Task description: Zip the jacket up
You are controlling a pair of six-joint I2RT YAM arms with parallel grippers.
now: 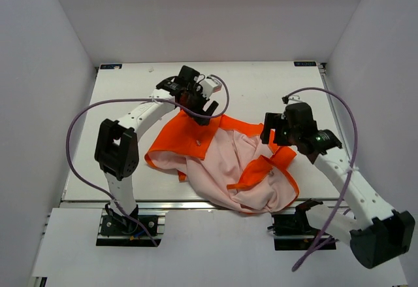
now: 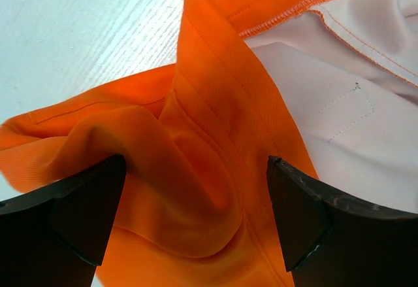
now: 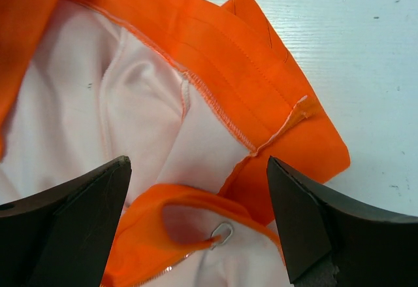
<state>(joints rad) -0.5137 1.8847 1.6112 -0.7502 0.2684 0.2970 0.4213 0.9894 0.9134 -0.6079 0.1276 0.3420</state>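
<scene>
Jacket: crumpled heap on near-centre of table, pale pink lining uppermost, orange edges folded over it. Small metal ring: on orange fold closest to right wrist camera. Right gripper: fingers spread wide, poised above jacket's right edge. Farther back, left gripper: fingers likewise apart, straddling raised orange fold at jacket's far left corner; contact with fabric cannot be told.

The left arm and right arm are white tubes joined by chunky black housings. A purple cable loops off each; black base plates sit by the desk edge. The left pincer and right pincer have dark wedge-shaped fingers
</scene>
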